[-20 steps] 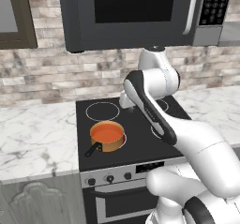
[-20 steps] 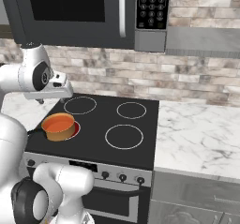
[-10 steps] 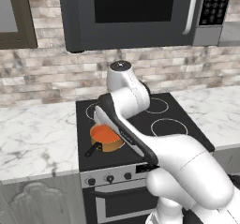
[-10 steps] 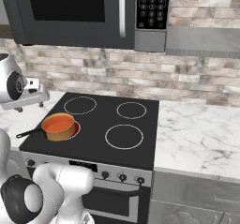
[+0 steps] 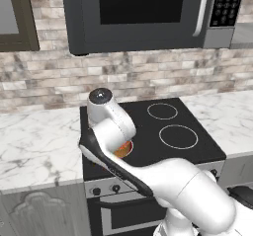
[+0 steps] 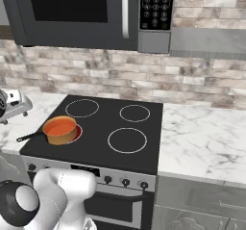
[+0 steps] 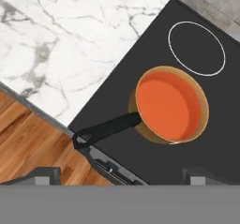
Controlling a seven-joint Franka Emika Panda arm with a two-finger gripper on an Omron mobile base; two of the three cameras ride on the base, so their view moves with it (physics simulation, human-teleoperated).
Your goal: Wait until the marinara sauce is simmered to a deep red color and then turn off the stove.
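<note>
The black glass stove (image 6: 144,142) with white ring burners stood between two white marble counters (image 6: 202,133), under a big dark microwave (image 6: 72,12). A small copper-coloured saucepan (image 6: 60,130) with a black handle (image 7: 105,129) sat on the stove's front left burner, near the front left corner of the cooktop. The handle pointed out toward the stove's left edge, and its end reached almost to that edge. Inside the pan, the smooth marinara sauce (image 7: 163,106) made a flat round disc. It was orange-red in colour.

The white robot arm (image 5: 163,180) curved up in front of the stove. In the left base view it covered most of the pan, so just a bit of orange (image 5: 123,149) peeked out beside it. The gripper (image 7: 122,174) hung over the stove's front left corner and looked down on the pan from above. Its two dark fingertips (image 7: 44,174) stood wide apart, with nothing between them. They touched nothing. Small dark knobs (image 6: 125,181) sat in a row on the stove's silver front panel, above the oven door.
</note>
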